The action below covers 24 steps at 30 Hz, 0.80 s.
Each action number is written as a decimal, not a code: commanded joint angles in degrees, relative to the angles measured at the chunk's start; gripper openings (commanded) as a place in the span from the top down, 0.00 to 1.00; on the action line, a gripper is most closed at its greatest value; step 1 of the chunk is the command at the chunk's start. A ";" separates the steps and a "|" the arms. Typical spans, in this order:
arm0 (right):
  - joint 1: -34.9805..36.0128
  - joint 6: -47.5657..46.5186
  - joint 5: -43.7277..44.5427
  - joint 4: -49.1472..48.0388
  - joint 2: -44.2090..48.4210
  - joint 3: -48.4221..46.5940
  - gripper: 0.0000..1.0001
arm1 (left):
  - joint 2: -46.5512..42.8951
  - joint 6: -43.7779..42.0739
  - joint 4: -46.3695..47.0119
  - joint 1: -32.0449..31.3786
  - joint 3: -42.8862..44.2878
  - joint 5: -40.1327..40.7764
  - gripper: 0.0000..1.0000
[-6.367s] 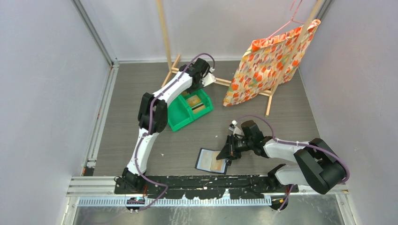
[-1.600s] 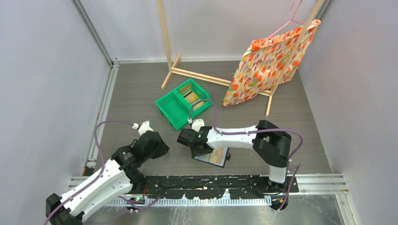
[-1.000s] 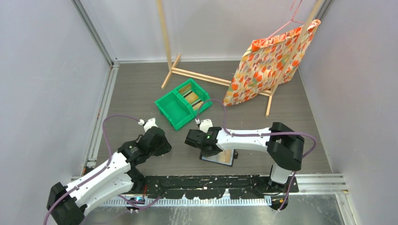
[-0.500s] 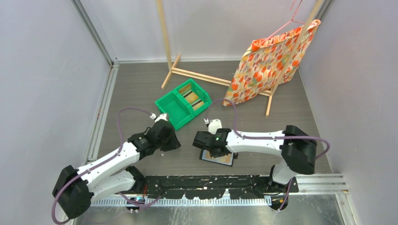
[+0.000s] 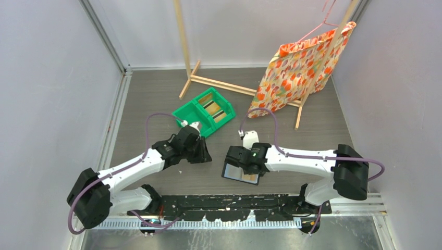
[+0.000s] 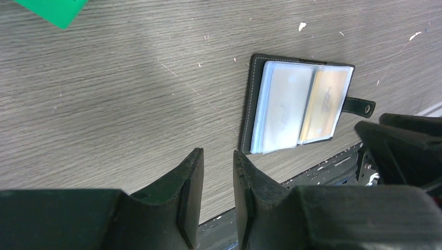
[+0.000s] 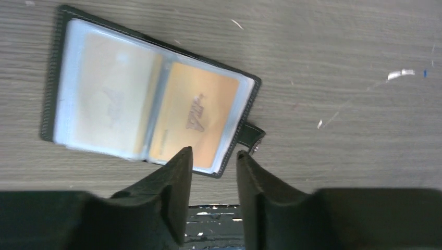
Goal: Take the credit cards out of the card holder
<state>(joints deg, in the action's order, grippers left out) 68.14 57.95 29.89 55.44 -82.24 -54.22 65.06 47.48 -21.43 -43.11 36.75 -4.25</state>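
The card holder (image 5: 247, 176) lies open on the table near the front edge, dark with pale clear sleeves. It also shows in the left wrist view (image 6: 298, 107) and the right wrist view (image 7: 104, 94). A golden credit card (image 7: 200, 117) sits in its right sleeve, and a paler card (image 7: 107, 94) sits behind the left sleeve. More cards (image 5: 219, 110) lie in the green bin. My right gripper (image 5: 237, 163) hovers over the holder's far edge, slightly open and empty (image 7: 213, 152). My left gripper (image 5: 205, 156) is to the left of the holder, slightly open and empty (image 6: 217, 155).
The green two-compartment bin (image 5: 194, 121) stands just behind the left gripper. A wooden rack (image 5: 219, 83) with an orange flowered cloth (image 5: 302, 67) stands at the back. The black base rail (image 5: 234, 200) runs along the near edge.
My left arm has swung right, from the table's left side to just left of the holder. My right gripper has drawn rightward over the holder, which shifted slightly.
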 commanded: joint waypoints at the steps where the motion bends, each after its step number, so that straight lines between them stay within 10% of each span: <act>1: 0.04 -6.30 -0.87 -6.51 -0.39 -6.35 0.51 | -2.68 -0.73 0.18 -0.22 1.91 0.69 0.71; 10: 2.02 -11.79 -10.53 -17.33 -11.71 -9.24 0.30 | -15.99 3.64 -7.53 1.87 -3.03 8.31 0.68; 24: 1.62 -9.22 -8.27 -17.04 -16.17 -7.44 0.36 | -13.94 3.94 -5.53 1.89 -3.97 6.18 0.69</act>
<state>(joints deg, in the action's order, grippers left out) 70.11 47.97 20.38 39.59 -98.41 -61.56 50.54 51.20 -28.23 -41.47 32.75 2.35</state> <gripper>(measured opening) 0.630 0.316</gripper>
